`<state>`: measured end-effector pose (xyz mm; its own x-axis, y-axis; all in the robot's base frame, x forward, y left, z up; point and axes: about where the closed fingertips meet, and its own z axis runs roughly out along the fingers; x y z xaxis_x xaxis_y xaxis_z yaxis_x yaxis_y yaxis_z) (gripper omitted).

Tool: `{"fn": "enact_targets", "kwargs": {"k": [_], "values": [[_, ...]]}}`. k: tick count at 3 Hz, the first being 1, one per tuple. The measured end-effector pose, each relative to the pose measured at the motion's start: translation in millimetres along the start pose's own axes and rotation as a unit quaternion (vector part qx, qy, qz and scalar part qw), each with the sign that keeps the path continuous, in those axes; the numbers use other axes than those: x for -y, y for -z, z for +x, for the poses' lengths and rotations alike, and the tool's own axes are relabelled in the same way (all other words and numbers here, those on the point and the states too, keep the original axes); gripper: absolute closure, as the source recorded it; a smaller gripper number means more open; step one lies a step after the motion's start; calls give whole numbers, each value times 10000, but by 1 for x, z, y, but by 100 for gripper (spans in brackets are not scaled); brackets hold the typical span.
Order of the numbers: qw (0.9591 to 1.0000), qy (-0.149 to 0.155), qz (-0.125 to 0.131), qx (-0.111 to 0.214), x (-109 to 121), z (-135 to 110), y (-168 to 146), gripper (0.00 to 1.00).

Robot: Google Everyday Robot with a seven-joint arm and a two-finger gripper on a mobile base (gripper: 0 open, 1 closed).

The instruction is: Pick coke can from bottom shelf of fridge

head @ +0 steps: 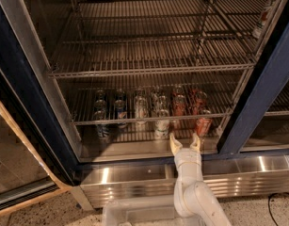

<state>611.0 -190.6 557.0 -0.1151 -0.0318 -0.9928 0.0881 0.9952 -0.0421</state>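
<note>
So the robot's pale two-finger gripper (184, 139) is parked right at the front lip of the big display fridge with the dark blue frame (257, 102). It's level with the dim grey wire-grid bottom shelf (130, 136), the one with the shiny steel strip along its front. Its fingers are spread apart with nothing between them.

The small red aluminium coke can (203, 125) stands upright at the front of that shelf, just beside the gripper on the blue-post side. A white and silver can (161, 127) stands near the other finger. That puts the gripper in line with the gap between those two cans, not with the coke can itself. More red cans (179, 105) sit further back, and dark blue cans (102, 126) are off toward the far side.

Handling-wise, it's probably a light-ish thing with thin walls that dent if squeezed hard, and a smooth skin that could be slick if cold. The best bet looks like a moderate squeeze across the middle of the body, not the silver top. The gripper would likely need to shift sideways first, and one finger has to slip in on the white can's side without tipping anything.
</note>
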Motion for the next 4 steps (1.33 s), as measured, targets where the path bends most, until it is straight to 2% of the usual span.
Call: {"fn": "enact_targets", "kwargs": {"k": [1, 2, 3, 4], "values": [[9999, -16, 67, 100, 11, -11, -7, 41], [9999, -18, 0, 146, 8, -17, -13, 40], [9999, -72, -77, -41, 0, -16, -91, 37], [9999, -76, -78, -45, 0, -17, -93, 37]]}}
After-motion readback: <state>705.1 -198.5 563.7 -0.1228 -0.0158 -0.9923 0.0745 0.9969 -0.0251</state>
